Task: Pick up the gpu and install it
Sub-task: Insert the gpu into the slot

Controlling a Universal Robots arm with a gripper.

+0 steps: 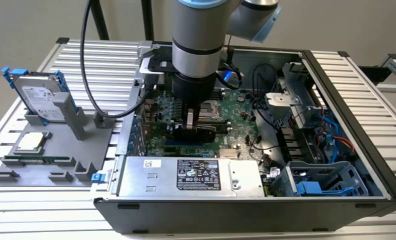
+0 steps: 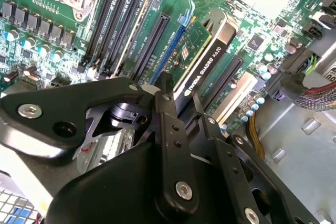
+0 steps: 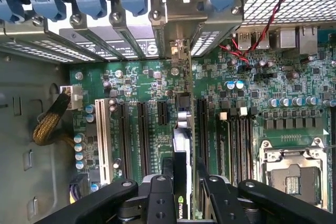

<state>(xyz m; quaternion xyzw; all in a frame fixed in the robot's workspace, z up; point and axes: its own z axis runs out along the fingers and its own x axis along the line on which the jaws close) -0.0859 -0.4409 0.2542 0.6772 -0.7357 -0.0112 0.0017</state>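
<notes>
In the exterior view the gripper (image 1: 192, 125) hangs inside the open computer case (image 1: 345, 105), over the motherboard (image 1: 241, 107). In both wrist views its fingers (image 2: 169, 124) clamp the gpu (image 3: 181, 145) (edge-on, upright) among the expansion slots (image 3: 142, 132).

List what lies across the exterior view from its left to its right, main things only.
Hard drive in its blue frame standing in the grey holder tray → motherboard in the open computer case, with the gripper holding the gpu over it → blue drive cage.
</notes>
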